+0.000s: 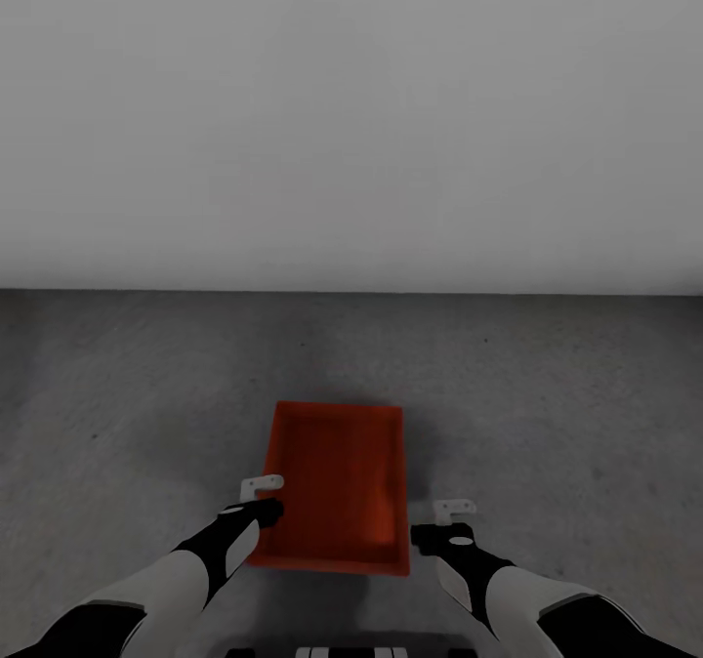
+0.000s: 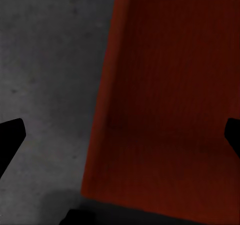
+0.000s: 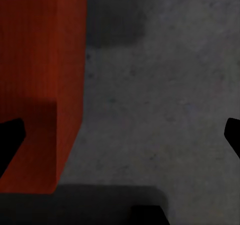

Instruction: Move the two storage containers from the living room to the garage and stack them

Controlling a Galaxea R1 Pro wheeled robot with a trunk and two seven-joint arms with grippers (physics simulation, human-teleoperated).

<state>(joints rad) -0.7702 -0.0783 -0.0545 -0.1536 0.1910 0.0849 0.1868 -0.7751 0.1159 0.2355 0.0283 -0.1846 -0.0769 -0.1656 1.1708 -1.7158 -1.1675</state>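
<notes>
One storage container (image 1: 337, 487) sits on the garage's concrete floor (image 1: 566, 394) by the wall. My left pincer (image 1: 262, 498) straddles its rim, spread wide; my right pincer (image 1: 451, 521), released, hangs beside it. Lifting crookedly could drag it askew

A red-orange storage container (image 1: 337, 487) sits on the grey floor (image 1: 117, 385), between the left gripper (image 1: 262, 498) and right gripper (image 1: 444, 521).

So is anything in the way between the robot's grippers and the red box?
Nothing visible. The storage container sits on the grey floor between both open grippers; the left gripper is at its left wall, the right gripper just off its right side.
</notes>
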